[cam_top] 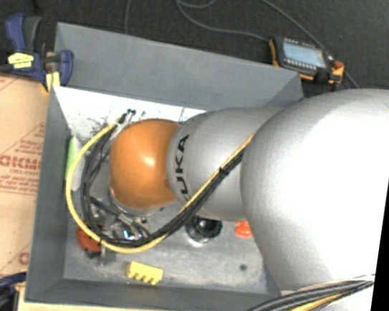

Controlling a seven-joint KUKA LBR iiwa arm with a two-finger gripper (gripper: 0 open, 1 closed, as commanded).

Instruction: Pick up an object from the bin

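The matt grey metal bin (51,202) holds a smooth yellow plastic toothed piece (143,272)

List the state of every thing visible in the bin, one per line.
yellow toothed block: lying flat on the bin floor, clear of the arm.
red piece: lying low, partly under the arm's cables.
dark round thing: partly hidden under the arm.
orange piece: mostly hidden by the arm.
green strip: against the left wall, partly behind a cable.

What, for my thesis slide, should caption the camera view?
KUKA arm reaching into the grey bin; a yellow toothed piece lies near its orange cover.
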